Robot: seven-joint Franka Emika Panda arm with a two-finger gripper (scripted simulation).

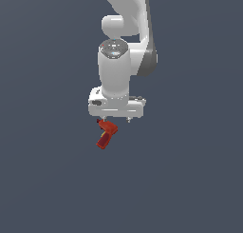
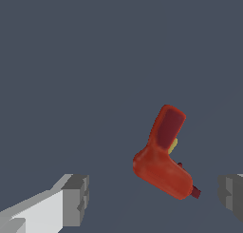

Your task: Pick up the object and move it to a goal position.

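Note:
The object (image 1: pixel 106 133) is a small red pistol-shaped item with a bent handle and a yellow spot, and it sits just below the white hand in the exterior view. In the wrist view the object (image 2: pixel 163 163) lies between the two grey fingertips and beyond them, nearer the right one, with a gap on each side. My gripper (image 1: pixel 116 119) is above it and open, its fingers (image 2: pixel 76 199) spread wide, touching nothing. The gripper (image 2: pixel 154 197) holds nothing.
A plain dark grey-blue surface (image 1: pixel 190 179) fills both views. The white arm (image 1: pixel 124 18) rises behind the hand to the top of the exterior view. No other objects or goal marker show.

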